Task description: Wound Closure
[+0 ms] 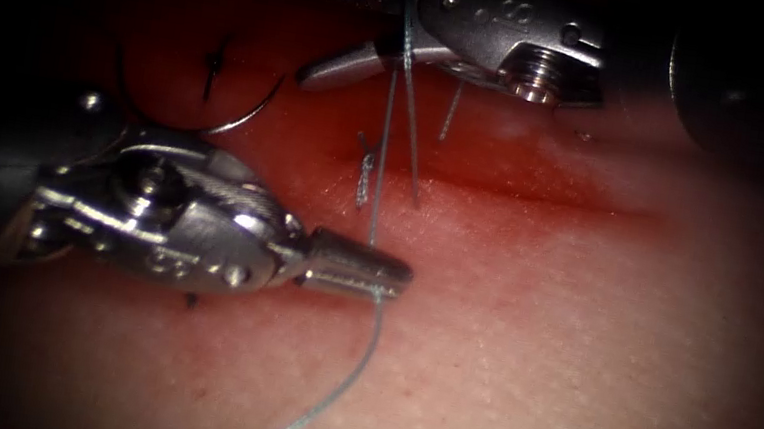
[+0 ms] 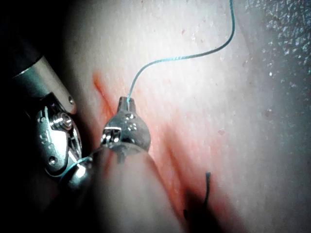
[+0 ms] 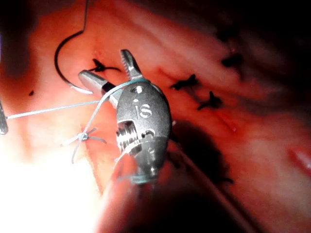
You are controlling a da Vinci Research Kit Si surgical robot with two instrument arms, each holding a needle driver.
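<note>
My left tool (image 1: 380, 276) comes in from the lower left with its jaws shut on the pale blue thread (image 1: 384, 144), also seen close up in the left wrist view (image 2: 125, 104). From there the thread rises taut to my right tool (image 1: 317, 38) and is looped around it just behind the jaws. In the right wrist view the right tool (image 3: 104, 65) stands open and holds nothing. The curved needle (image 1: 240, 117) lies free on the tissue (image 1: 583, 356) at the upper left, held by neither tool; the right wrist view shows its arc (image 3: 59, 63).
A knot (image 1: 365, 170) with short tails sits on the cut (image 1: 527, 194) below the right tool. A dark stitch (image 1: 214, 68) lies inside the needle's curve; more dark stitches (image 3: 187, 82) line the wound. Loose thread (image 1: 324, 398) trails toward the lower edge. Red fluid stains the tissue.
</note>
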